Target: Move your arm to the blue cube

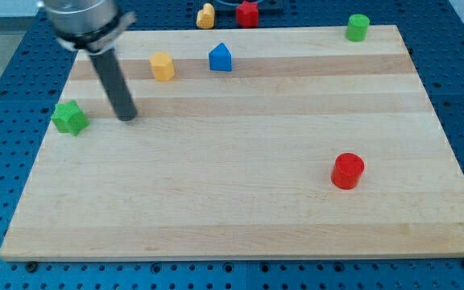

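The blue block (221,58) sits near the view's top, left of centre, on the wooden board (240,201); it looks like a cube with a peaked top. My tip (127,118) rests on the board at the left, well to the left of and below the blue block. A yellow block (162,67) stands between my rod and the blue block. A green star-shaped block (70,118) lies just left of my tip, apart from it.
A red cylinder (347,171) stands at the right of the board. A green cylinder (358,27) sits at the top right corner. A yellow block (206,16) and a red block (248,14) lie off the board at the top.
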{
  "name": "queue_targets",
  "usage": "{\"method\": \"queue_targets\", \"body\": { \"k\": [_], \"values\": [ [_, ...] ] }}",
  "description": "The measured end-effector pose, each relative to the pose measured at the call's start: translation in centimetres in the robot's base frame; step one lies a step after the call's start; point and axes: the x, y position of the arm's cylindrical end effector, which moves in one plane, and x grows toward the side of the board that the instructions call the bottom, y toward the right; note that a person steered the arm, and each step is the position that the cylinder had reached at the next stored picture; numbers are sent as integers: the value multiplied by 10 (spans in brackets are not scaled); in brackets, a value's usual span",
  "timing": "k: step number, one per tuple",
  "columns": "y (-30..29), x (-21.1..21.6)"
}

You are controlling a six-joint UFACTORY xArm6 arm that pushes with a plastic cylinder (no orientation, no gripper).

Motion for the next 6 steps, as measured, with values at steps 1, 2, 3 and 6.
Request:
{"method": "queue_targets", "body": {
  "k": [1, 2, 3, 6],
  "values": [
    [13, 0],
    [15, 0],
    [15, -6],
    [48, -49]
  ]
}}
